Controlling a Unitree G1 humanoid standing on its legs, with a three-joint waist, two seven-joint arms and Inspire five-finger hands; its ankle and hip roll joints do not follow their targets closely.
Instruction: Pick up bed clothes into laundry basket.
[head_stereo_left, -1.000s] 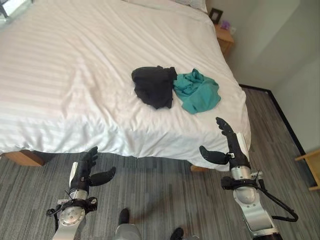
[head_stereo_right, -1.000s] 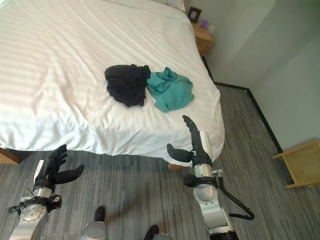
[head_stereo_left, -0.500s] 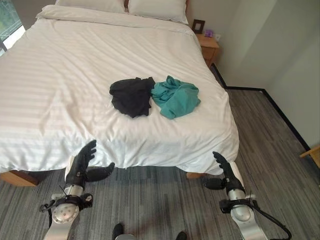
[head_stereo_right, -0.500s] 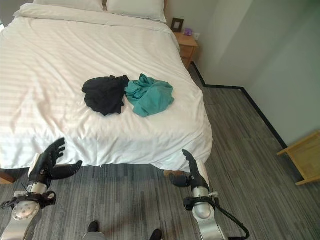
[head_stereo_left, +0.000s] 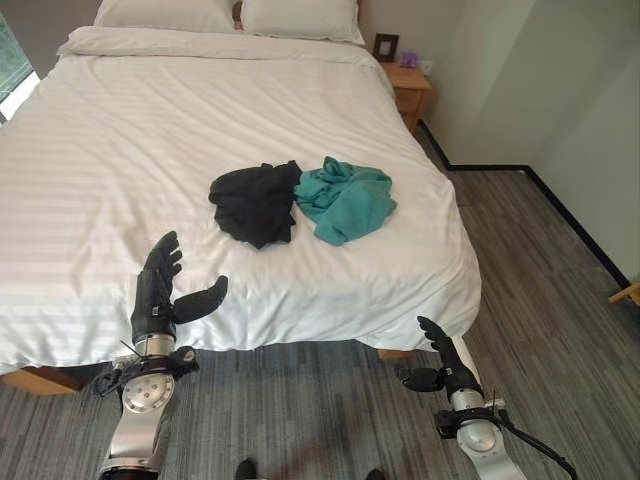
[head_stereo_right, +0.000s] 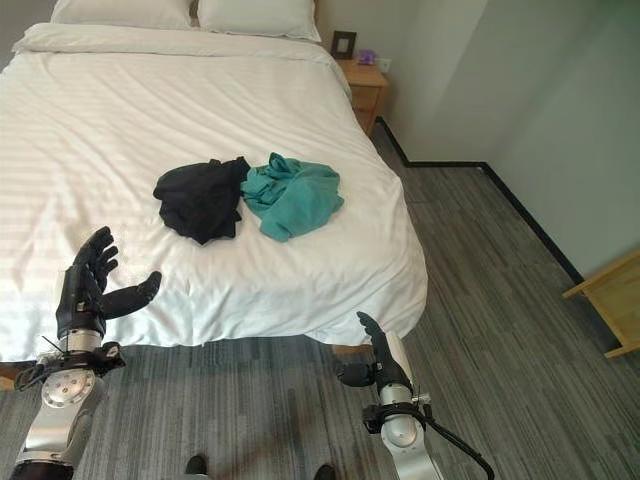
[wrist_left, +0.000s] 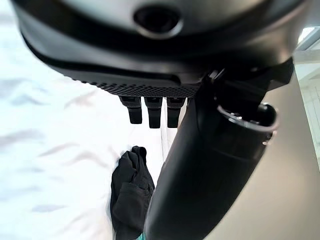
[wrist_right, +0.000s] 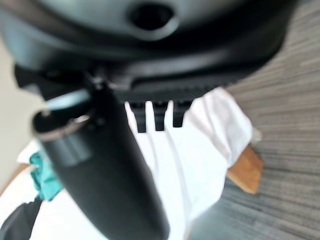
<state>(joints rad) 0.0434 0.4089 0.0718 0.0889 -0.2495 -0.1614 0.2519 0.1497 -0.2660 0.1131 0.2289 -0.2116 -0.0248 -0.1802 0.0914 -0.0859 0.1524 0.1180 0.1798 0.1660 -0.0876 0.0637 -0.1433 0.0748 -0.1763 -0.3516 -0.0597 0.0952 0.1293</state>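
A white-sheeted bed with two pillows stands on grey striped floor; a wooden nightstand beside it carries a dark picture frame.

Crumpled black garment touches teal garment on bed.

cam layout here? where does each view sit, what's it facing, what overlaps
Left/right eye views: head stereo pair, looking down at the bed foot; left hand open, right hand open.
Left wrist view: along its hand toward the black garment.
Right wrist view: along its hand toward the bed corner.
Shared: black garment, teal garment.
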